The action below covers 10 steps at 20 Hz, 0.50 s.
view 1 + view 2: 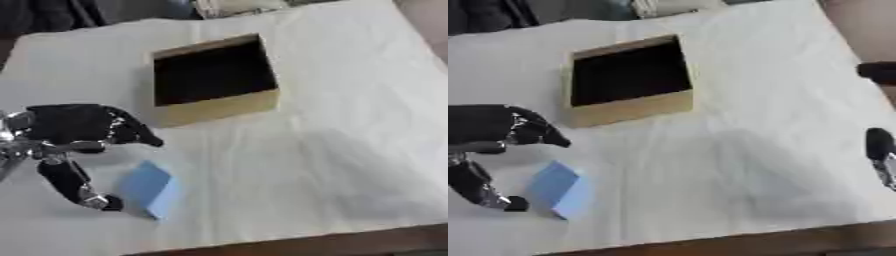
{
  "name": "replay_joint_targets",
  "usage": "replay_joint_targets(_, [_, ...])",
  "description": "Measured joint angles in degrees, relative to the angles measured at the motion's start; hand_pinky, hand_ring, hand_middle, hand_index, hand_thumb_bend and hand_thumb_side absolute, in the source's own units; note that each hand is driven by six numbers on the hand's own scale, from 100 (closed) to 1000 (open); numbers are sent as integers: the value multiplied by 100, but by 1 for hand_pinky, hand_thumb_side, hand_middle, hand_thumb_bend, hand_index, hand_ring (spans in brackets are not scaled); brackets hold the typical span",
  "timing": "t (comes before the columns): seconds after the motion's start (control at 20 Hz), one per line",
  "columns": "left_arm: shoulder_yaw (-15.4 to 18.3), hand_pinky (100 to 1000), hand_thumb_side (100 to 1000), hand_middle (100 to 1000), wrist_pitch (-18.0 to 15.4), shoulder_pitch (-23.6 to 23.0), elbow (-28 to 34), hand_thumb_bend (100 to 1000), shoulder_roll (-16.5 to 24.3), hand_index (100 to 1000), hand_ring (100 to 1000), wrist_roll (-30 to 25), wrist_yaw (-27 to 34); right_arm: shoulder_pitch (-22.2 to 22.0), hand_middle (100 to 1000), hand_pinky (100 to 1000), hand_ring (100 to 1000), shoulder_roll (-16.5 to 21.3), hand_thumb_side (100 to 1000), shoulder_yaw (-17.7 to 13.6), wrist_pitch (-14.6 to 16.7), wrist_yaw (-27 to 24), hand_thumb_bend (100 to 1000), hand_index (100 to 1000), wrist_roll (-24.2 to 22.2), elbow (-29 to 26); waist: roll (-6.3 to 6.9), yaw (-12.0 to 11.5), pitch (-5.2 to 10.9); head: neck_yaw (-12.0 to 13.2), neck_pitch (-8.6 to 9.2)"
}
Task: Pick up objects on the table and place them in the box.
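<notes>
The black left hand (74, 135) hovers spread over the white-clothed table (332, 150), thumb tip just beside the flat light-blue rectangular block (146, 189). The open tan cardboard box (214, 77) stands farther back; the right hand (880, 150) shows at the right edge, its fingers' state unclear

I'm seeing a flat blue block (147, 189) lying on the white cloth near the table's front-left edge, tilted so its long side is running diagonally. Beyond it, toward the middle of the table, an open-topped cardboard box (219, 107) is sitting upright, its tan walls framing a dark interior, well apart from the block.
</notes>
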<state>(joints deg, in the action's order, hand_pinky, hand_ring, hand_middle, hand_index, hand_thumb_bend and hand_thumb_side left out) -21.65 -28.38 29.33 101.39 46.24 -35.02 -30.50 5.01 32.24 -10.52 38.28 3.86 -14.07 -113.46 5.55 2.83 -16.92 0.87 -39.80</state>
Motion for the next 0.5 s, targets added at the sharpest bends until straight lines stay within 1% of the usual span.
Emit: replay_joint_targets(0.5, [-137,837,455,779,17,41,-277,492,-185,959,793,-17,-146,6,796,861,865,-16,419,19,-7,-52,100,878,-48,0,3,41,0,0,-1])
